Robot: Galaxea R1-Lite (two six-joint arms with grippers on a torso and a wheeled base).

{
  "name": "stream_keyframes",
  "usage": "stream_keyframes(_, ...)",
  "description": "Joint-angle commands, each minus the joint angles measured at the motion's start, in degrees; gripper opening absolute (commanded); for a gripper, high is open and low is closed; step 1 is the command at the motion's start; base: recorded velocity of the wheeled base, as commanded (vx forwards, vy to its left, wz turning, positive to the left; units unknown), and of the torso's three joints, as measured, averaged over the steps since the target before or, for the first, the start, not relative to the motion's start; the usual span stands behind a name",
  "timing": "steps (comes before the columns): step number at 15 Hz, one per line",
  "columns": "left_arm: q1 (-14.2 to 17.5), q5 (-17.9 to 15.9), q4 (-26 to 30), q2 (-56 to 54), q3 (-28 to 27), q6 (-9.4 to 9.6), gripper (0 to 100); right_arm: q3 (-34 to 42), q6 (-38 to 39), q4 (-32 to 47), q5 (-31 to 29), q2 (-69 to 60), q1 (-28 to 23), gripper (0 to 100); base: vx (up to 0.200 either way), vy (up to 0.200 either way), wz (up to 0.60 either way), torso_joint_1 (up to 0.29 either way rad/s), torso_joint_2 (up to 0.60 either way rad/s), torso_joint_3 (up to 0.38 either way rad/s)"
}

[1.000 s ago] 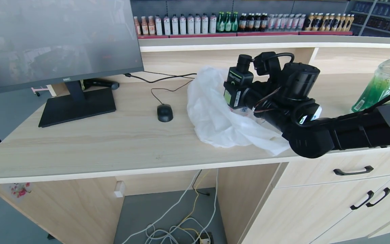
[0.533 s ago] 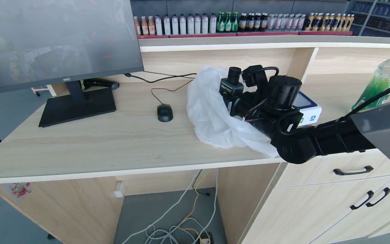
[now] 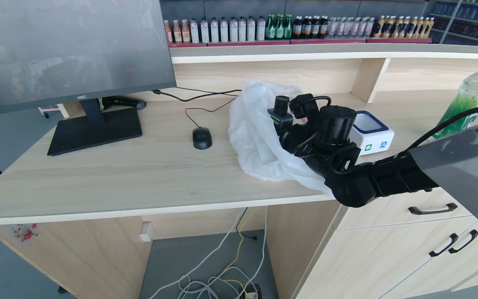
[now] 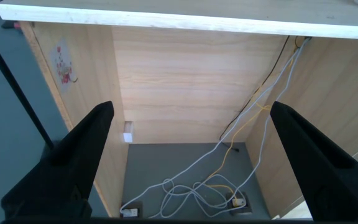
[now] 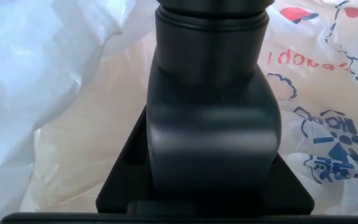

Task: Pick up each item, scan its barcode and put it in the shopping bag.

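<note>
Desk (image 3: 139, 166) spans mid frame. White shopping bag (image 3: 255, 137) lies at centre with the right end effector (image 3: 285, 132) inside its mouth; it's partly closed on an item. Green bottle (image 3: 469, 97) stands at the right edge, and the left end effector (image 4: 188, 112) is spread open and empty, in front of the desk.

Matte black right arm (image 3: 347, 182), stubby cylindrical joints, looped black cables, grey boxy upper casing.

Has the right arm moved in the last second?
Yes. The right arm has dropped lower and shifted left, deeper into the shopping bag. The white scanner box, mostly hidden behind the arm earlier, now shows beside it.
</note>
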Motion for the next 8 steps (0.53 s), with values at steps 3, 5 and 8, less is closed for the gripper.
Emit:
stream_keyframes(3, 0.02, 0.00, 0.00, 0.00, 0.00, -0.02, 100, 0.03, -0.04, 0.00, -0.06, 0.85, 0.14, 0, 0.000, 0.000, 0.00, 0.000, 0.00, 0.000)
stream_keyframes(5, 0.02, 0.00, 0.00, 0.00, 0.00, -0.02, 100, 0.21, -0.04, 0.00, -0.06, 1.03, 0.14, 0, 0.000, 0.000, 0.00, 0.000, 0.00, 0.000)
stream_keyframes(8, 0.02, 0.00, 0.00, 0.00, 0.00, -0.02, 100, 0.65, -0.30, -0.09, -0.15, 1.82, 0.14, 0, 0.000, 0.000, 0.00, 0.000, 0.00, 0.000)
